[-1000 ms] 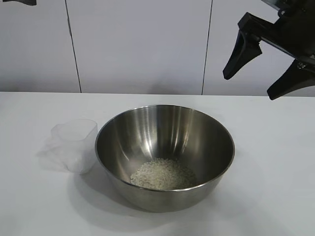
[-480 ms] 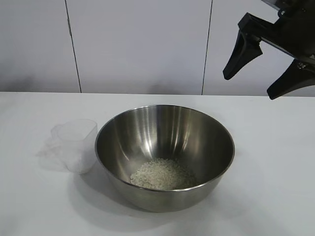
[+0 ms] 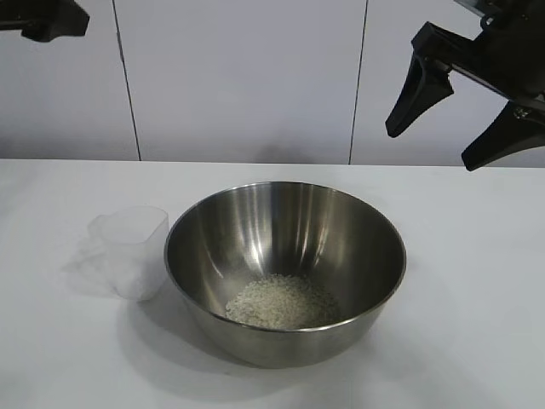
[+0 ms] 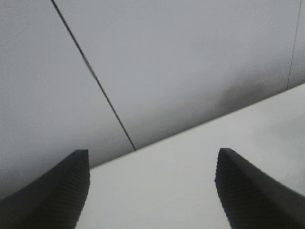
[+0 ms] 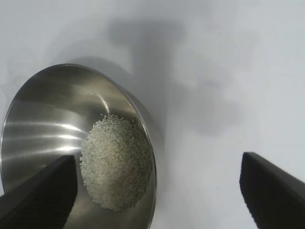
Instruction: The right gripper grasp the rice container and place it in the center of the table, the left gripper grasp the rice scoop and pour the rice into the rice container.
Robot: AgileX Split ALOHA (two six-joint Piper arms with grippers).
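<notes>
The steel rice container (image 3: 285, 264) stands in the middle of the white table (image 3: 477, 281) with a pale heap of rice (image 3: 283, 302) in its bottom; it also shows in the right wrist view (image 5: 52, 124), with the rice (image 5: 114, 164). The clear plastic rice scoop (image 3: 128, 251) stands upright on the table, touching the bowl's left side. My right gripper (image 3: 430, 145) hangs open and empty high above the table at the upper right. My left gripper (image 3: 51, 19) is at the top left corner; its wrist view shows it open and empty (image 4: 152, 164).
A white panelled wall (image 3: 247, 77) runs behind the table. The table surface to the right of the bowl and in front of it is bare.
My left gripper has come a little farther into the top left corner of the exterior view. The bowl, the scoop and my right gripper have not moved.
</notes>
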